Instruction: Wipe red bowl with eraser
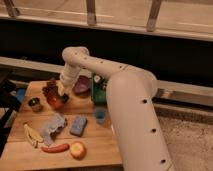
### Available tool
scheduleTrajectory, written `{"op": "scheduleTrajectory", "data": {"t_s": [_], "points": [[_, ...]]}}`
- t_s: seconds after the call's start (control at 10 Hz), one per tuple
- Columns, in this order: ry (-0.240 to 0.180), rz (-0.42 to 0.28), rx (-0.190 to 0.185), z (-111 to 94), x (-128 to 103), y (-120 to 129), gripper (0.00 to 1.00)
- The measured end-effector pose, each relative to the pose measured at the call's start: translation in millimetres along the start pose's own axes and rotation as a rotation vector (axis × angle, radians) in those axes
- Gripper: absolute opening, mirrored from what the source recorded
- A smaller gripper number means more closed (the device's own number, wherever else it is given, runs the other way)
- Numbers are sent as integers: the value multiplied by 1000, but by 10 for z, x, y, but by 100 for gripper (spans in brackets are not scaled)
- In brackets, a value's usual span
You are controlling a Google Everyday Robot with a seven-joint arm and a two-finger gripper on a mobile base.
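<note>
Pincer [62,95], fingers together, is hanging over the red bowl [54,102] sitting at the far left of the bench [100,145], left of the purple bowl [82,85]; eraser not discernible.

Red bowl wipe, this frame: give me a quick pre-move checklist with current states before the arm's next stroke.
1. Gripper positioned over the red bowl: ok.
2. Gripper shut: ok.
3. Eraser actually held in the gripper: cannot tell, hidden at the tip.
4. Eraser touching the bowl's surface: cannot tell.
5. Purple bowl beside the arm, apart from the red bowl: ok.
6. Metal cup left of the red bowl, upright and apart from it: ok.
</note>
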Motion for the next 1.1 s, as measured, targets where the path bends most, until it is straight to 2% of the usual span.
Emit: {"op": "scheduleTrajectory", "data": {"t_s": [0.2, 0.4, 0.6, 0.9, 1.1], "points": [[-14, 13, 4, 12, -108, -67, 0], [-27, -7, -10, 110, -323, 37, 0], [-25, -42, -20, 180, -423, 152, 0], [10, -72, -25, 216, -204, 308, 0], [15, -46, -15, 128, 32, 203, 0]]}}
